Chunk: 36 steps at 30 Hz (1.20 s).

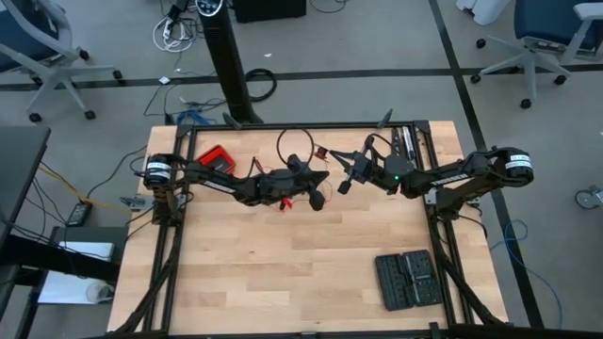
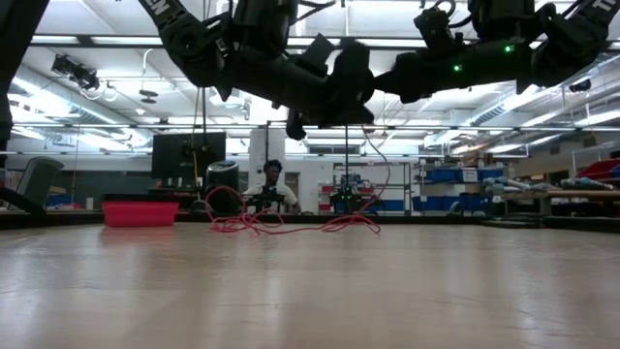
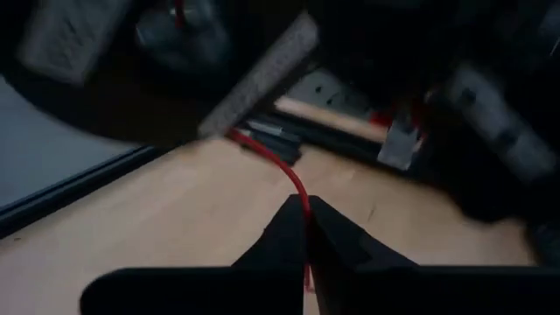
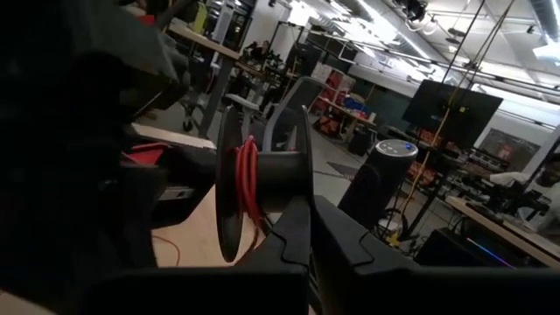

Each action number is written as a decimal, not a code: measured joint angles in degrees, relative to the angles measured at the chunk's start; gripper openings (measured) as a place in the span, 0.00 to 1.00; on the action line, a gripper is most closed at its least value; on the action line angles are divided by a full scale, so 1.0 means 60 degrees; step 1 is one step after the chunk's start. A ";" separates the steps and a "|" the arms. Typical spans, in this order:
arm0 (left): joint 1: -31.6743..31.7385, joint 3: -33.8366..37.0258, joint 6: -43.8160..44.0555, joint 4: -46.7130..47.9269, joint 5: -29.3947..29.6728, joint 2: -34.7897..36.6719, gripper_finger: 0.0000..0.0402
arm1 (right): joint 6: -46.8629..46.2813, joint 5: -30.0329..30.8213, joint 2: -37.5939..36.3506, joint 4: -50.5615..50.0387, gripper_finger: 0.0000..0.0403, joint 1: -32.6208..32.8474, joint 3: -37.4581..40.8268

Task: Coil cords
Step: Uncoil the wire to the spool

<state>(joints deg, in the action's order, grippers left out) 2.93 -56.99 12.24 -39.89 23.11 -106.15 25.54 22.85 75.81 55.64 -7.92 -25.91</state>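
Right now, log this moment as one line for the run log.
left end effector: shut on red wire | right end effector: shut on spool, wire partly wound | both raised mid-table | loose wire on table

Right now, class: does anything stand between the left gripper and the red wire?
No. The left gripper is already shut on the red wire, which runs on toward the spool that the right gripper holds.

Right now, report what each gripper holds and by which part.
The left gripper pinches the thin red wire along its length. The right gripper grips a dark spool wound with that wire, apparently by the rim of one flange.
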 joint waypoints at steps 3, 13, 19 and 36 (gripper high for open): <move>0.0051 0.0000 -0.0681 0.0578 0.0692 0.0000 0.01 | 0.0004 0.0000 0.0000 -0.0006 0.00 0.0009 0.0000; -0.0216 0.0000 -0.3888 0.3244 0.4919 0.1084 0.01 | 0.1515 0.1105 0.0000 -0.0827 0.00 0.0463 0.0000; -0.0693 -0.0004 -0.4436 0.3518 0.3894 0.1837 0.01 | 0.1991 0.2131 0.0000 -0.1082 0.00 0.0409 0.0000; -0.0738 0.0003 -0.3202 0.4634 0.1969 0.0976 0.01 | 0.0738 0.1637 0.0000 0.0225 0.00 0.0476 0.0000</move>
<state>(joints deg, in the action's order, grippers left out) -1.50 -56.98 -6.97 -12.08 34.92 -100.29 29.97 32.67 75.81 56.99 -5.07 -25.91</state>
